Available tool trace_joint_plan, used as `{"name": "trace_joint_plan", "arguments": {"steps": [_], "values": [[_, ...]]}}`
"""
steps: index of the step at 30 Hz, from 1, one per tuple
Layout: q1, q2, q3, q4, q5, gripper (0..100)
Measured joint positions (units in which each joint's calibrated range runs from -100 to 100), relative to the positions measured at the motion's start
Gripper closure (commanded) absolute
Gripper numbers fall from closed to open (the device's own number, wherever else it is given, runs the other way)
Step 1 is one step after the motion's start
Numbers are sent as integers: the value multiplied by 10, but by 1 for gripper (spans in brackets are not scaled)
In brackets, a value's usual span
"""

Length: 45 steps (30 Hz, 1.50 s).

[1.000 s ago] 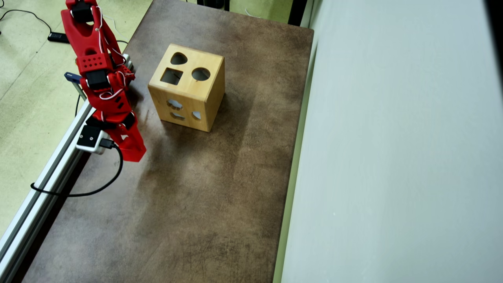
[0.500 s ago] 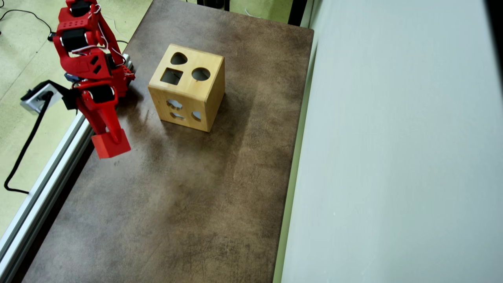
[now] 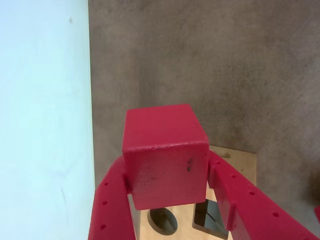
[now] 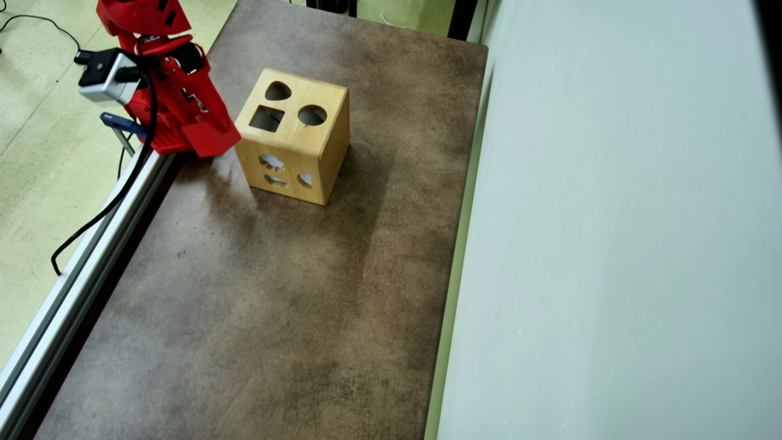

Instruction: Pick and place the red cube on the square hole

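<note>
In the wrist view the red two-finger gripper (image 3: 167,187) is clamped on the small matte red cube (image 3: 165,155), one finger (image 3: 112,200) pressed to each side face, spread just as wide as the block. Below the held cube, the light wooden box (image 3: 240,162) shows its dark square hole (image 3: 212,217) and a round hole (image 3: 162,220). In the overhead view the cube (image 4: 211,139) hangs just left of the wooden box (image 4: 293,137), above the brown table (image 4: 293,293), not over the square hole (image 4: 267,118).
</note>
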Motion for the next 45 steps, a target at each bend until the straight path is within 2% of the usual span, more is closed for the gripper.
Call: {"name": "trace_joint_plan", "arguments": {"steps": [13, 19, 33, 45], "values": [[-107, 0, 0, 2, 174, 92], [-124, -11, 84, 2, 250, 91], [-128, -12, 117, 5, 267, 92], [-231, -12, 126, 5, 267, 92]]}}
